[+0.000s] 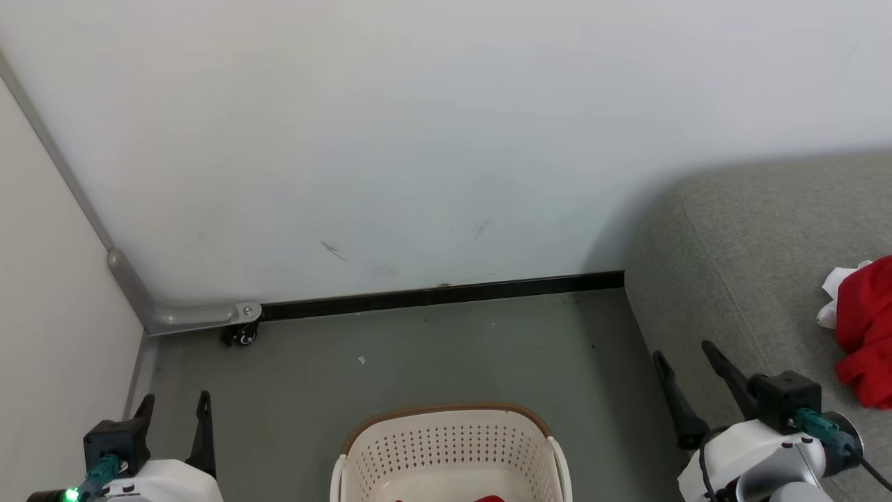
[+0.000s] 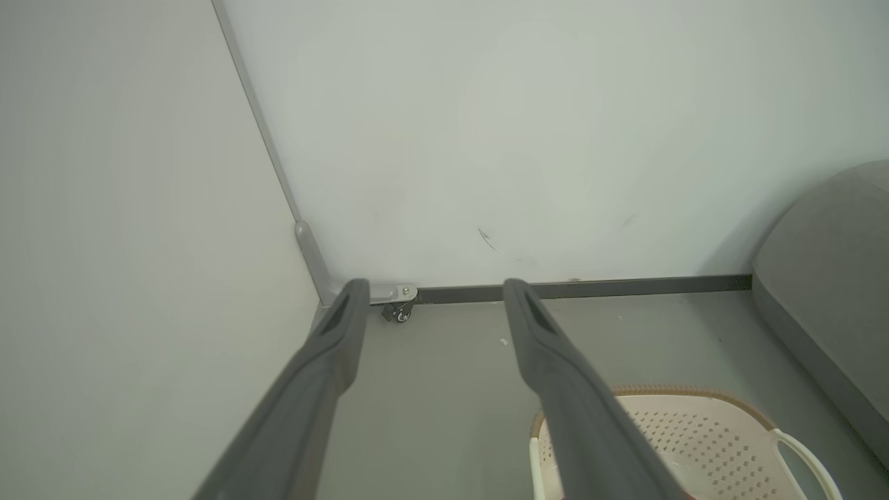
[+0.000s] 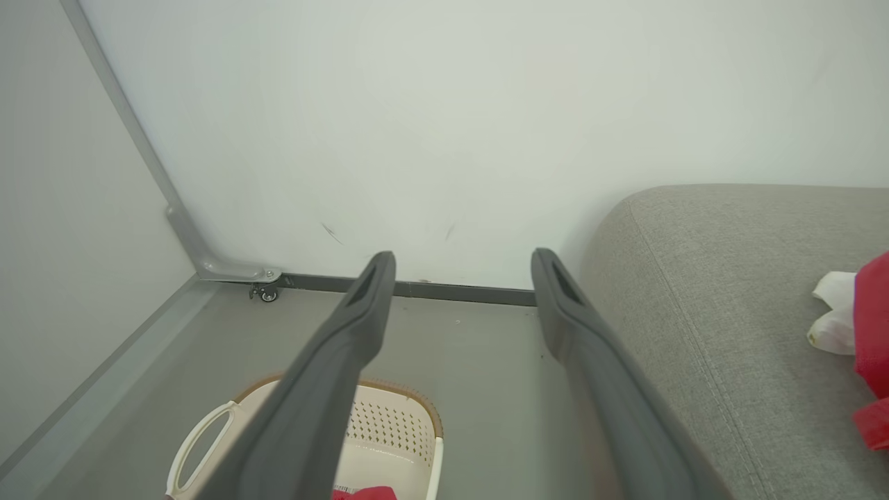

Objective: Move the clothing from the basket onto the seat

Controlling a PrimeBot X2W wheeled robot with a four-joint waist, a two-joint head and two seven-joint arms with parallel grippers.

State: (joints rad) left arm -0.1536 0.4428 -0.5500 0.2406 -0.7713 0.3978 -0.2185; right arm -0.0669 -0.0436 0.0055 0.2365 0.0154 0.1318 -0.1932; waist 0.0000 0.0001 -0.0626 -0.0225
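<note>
The cream basket [image 1: 451, 446] with a brown rim stands on the floor at the bottom centre of the head view; a scrap of red clothing [image 1: 488, 498] peeks from its bottom. It shows again as basket [image 2: 694, 430] and basket [image 3: 389, 430]. The grey seat [image 1: 739, 265] fills the right side, with red clothing with white trim [image 1: 864, 328] lying on it, seen also as clothing [image 3: 871, 326]. My left gripper [image 1: 174, 403] hovers open and empty left of the basket. My right gripper [image 1: 686, 352] stands open and empty over the seat's front-left corner.
A white wall with a dark baseboard [image 1: 446, 293] runs across the back. A second panel closes the left side, with a metal bracket and small caster wheel [image 1: 242, 336] at the corner. Grey floor [image 1: 432, 355] lies between basket and wall.
</note>
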